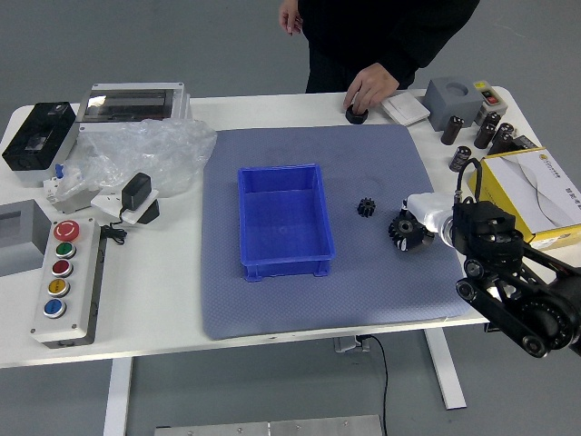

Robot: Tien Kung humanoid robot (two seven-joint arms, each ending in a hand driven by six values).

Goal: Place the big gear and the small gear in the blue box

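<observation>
Nearest: white table, with a black cable hanging below its near edge. Control box at left, bearing a column of coloured buttons, red one farthest. Gray-blue mat on the middle of the table. Right arm enters from the right; its white right hand is at the big gear, which lies at the mat's right part, partly covered by the hand. Fingers: cannot tell whether spread or closed on the gear. Blue box on the mat, left of both gears, nothing visible inside. Small gear on the mat, between blue box and big gear, apart from both. Yellow-sided box at right, beyond the arm. Gray tray at the left edge; black adapter to its right; clear plastic bag farther back. Several black cylinders at far right, near a gray block. Far side: a person in dark clothing, one hand touching a black round piece at the mat's far edge; the other hand hangs beyond the table.
</observation>
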